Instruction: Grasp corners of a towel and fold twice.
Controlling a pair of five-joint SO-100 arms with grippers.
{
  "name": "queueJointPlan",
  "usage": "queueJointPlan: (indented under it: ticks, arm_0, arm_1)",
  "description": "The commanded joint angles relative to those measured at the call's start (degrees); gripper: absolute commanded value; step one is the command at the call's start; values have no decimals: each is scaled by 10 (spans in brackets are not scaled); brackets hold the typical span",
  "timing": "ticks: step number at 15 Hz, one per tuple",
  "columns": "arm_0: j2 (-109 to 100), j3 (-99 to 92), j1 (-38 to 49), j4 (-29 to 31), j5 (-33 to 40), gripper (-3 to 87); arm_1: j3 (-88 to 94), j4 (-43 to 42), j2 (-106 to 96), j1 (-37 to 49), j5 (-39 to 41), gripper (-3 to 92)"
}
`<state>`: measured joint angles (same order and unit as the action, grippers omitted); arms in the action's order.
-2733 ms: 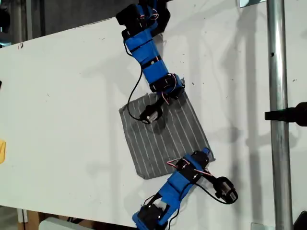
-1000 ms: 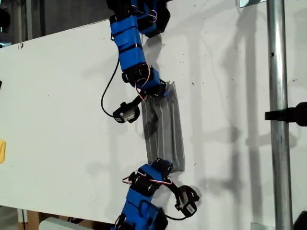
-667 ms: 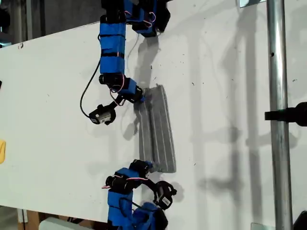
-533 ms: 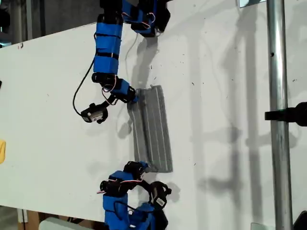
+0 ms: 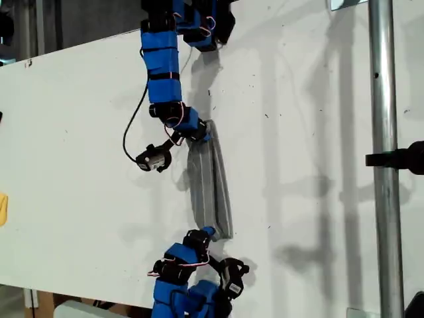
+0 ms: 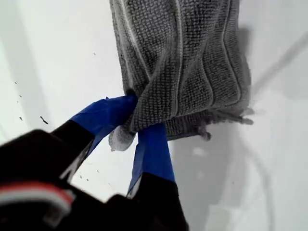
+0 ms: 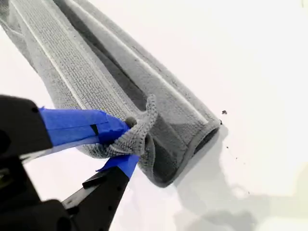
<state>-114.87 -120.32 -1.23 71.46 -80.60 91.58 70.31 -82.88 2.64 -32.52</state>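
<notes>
Since half a second ago, both arms are shifted toward the exterior view's right.
The towel [image 5: 210, 179] is gathered into a narrow folded strip on the counter [image 5: 79, 132]; each end is pinched by my first tool [image 6: 137, 122] and my second tool [image 7: 126, 139].

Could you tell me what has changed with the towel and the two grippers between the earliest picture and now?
The towel, first lying open and roughly square, is now gathered into a narrow folded strip. Both arms swung toward the exterior view's left, drawing its edge over. My first gripper and my second gripper each stay clamped on a corner. The white table and metal pole are unchanged.
</notes>
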Motion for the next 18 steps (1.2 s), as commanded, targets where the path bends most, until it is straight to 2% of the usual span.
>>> queueJointPlan:
  ticks: [1,5,10,14,16,17,18]
  arm_0:
    - [-21,-15,-18,-35,-20,-26]
    - [-21,-61,-44,-91,-67,-26]
    - [-41,-59,-137,-139,-167,-26]
    - [-63,-166,-130,-190,-176,-26]
    - [-96,-184,-120,-167,-166,-24]
    - [-120,-189,-117,-155,-161,48]
    - [-145,-182,-117,-133,-146,263]
  arm_1:
    - [-5,-6,30,7,-9,-3]
    - [-4,0,75,46,-4,-3]
    - [-12,87,5,40,-16,-3]
    - [10,46,40,29,-23,-3]
    - [9,44,35,38,-23,-3]
    - [16,54,18,47,-23,79]
    - [26,68,-11,57,-24,165]
